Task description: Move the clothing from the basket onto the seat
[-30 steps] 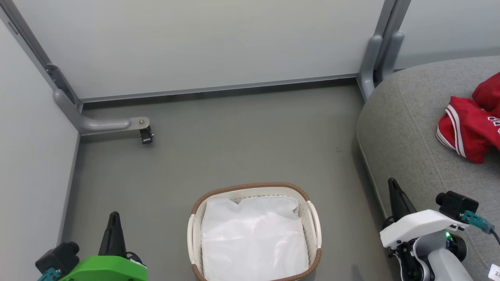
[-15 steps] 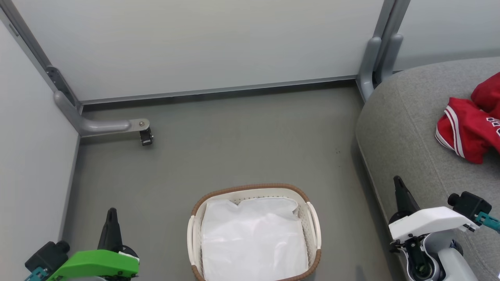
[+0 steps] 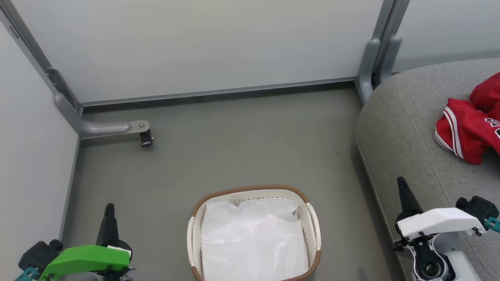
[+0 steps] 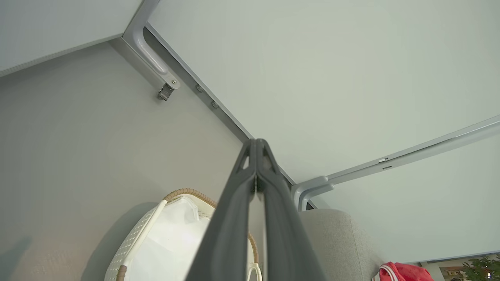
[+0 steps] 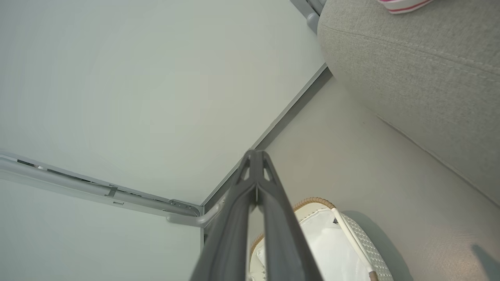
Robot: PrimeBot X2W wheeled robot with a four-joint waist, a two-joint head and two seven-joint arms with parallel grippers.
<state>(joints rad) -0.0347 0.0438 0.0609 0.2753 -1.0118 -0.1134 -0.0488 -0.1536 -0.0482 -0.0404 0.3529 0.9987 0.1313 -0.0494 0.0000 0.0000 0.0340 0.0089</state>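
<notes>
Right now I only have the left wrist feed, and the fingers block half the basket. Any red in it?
Observer: In the head view the basket shows all but its near end. A white sheet covers its inside, with no red on top. I can't see under it.
Operator: Where's the clothing?
Observer: On the seat, well apart from the basket: the striped jersey nearer, the plain red garment beyond it, both cut by the frame's right edge.
Operator: Right gripper?
Observer: The right gripper has its fingers pressed together with nothing between them, beside the seat's near edge.
</notes>
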